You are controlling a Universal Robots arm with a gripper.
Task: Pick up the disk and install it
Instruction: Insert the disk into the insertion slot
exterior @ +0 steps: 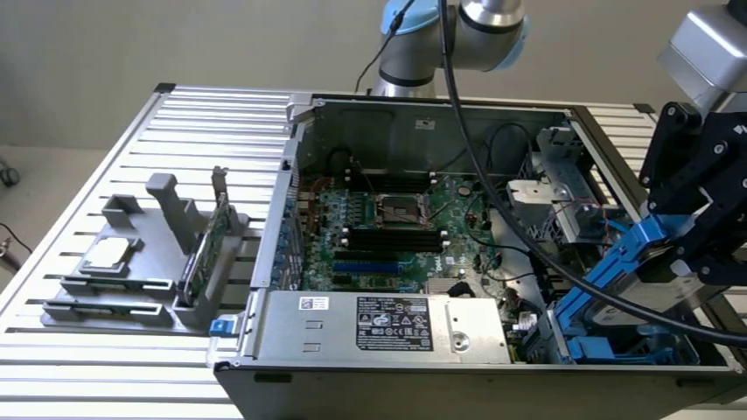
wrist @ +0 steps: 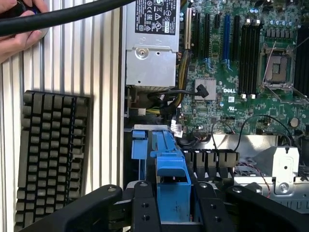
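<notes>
- Reaching in from twelve o'clock in the exterior view, the arm (exterior: 467, 35) held its black pincer (exterior: 674, 249) at about four o'clock, wrist pitched down over the open computer case (exterior: 432, 109).
- The pincer was clamped on the disk (exterior: 615, 262); in the wrist view its two matte black fingers (wrist: 145, 205) pressed either side of the disk's bright blue plastic frame.
- The disk hung tilted, its low end toward the blue drive bay (exterior: 601, 350) at the case's five o'clock corner; whether it touched the bay could not be told.
- A thick black cable (exterior: 461, 131) ran from the arm across the case.
- Inside lay a green motherboard (exterior: 397, 219) with long black slots, and at six o'clock a boxy silver power supply (exterior: 386, 324) bearing a black label.
- The desk (exterior: 105, 157) was made of ribbed aluminium slats.
- At nine o'clock a grey plastic holder (exterior: 140, 271) bore a small square silver chip (exterior: 108, 254) and a thin green card (exterior: 205, 249) standing on edge.
- A black keyboard (wrist: 50, 154) lay flat on the slats just beside the case, and a person's hand (wrist: 19, 29) showed beside the cable.
</notes>
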